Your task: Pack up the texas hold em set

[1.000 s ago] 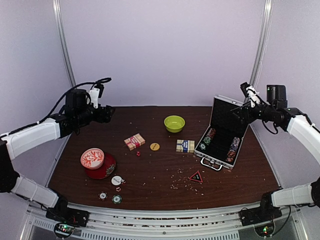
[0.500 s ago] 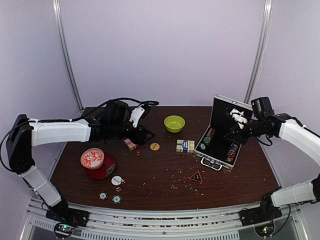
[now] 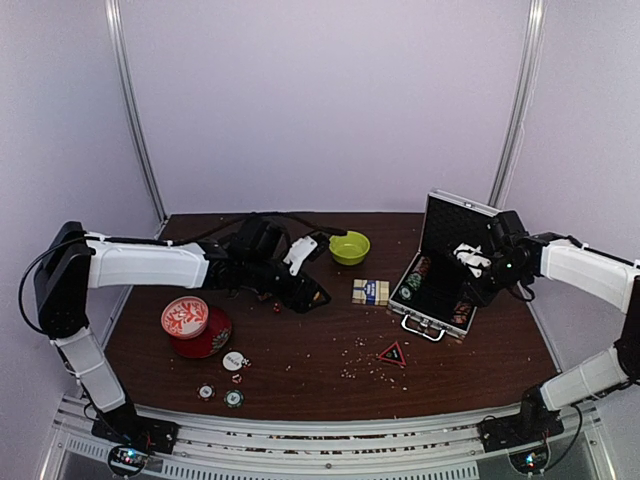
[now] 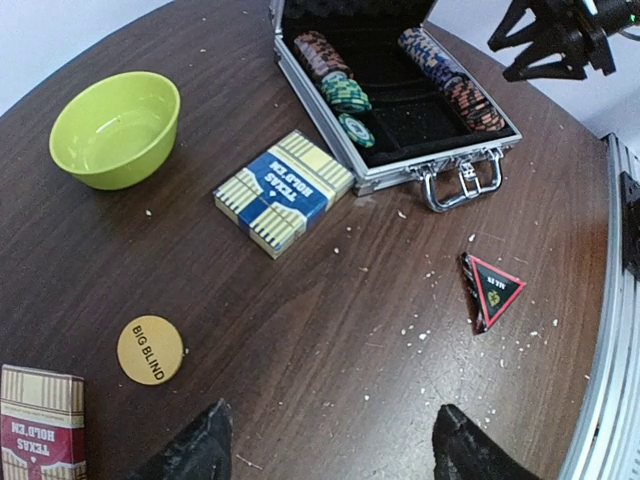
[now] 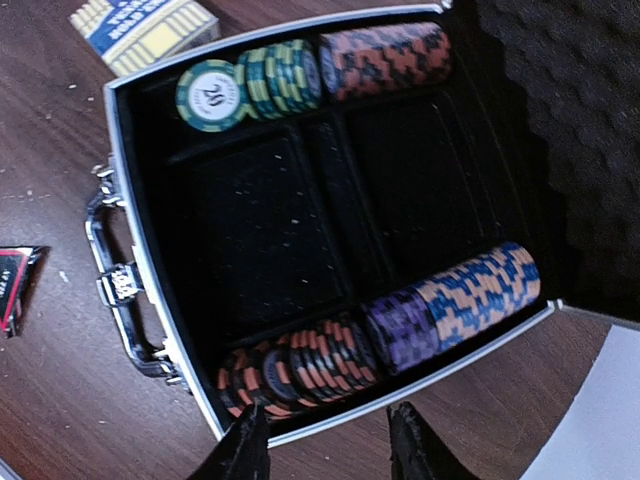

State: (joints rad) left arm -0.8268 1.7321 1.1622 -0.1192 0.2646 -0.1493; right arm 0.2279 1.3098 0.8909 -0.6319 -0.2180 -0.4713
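Observation:
The silver case (image 3: 432,325) lies open at the right, lid upright, with chip rows along both long sides (image 5: 125,250). A blue card deck (image 3: 370,291) (image 4: 283,190) lies just left of it. In the left wrist view a red card deck (image 4: 40,425) and a yellow "big blind" button (image 4: 150,349) lie nearby. My left gripper (image 3: 318,297) (image 4: 330,415) is open over bare wood beside the button. My right gripper (image 3: 468,265) (image 5: 328,415) is open with nothing between its fingers. It hangs over the case's edge by the orange-and-black chips (image 5: 300,370).
A lime-green bowl (image 3: 348,247) (image 4: 115,128) stands at the back centre. A red-and-white patterned tin (image 3: 185,317) sits front left. A white button (image 3: 233,361) and two chips (image 3: 233,398) lie near the front edge. A red triangular marker (image 3: 391,353) (image 4: 492,285) lies among crumbs.
My left arm swung from the back left corner to low over the table's middle. My right arm came down over the open case, and its jaws narrowed.

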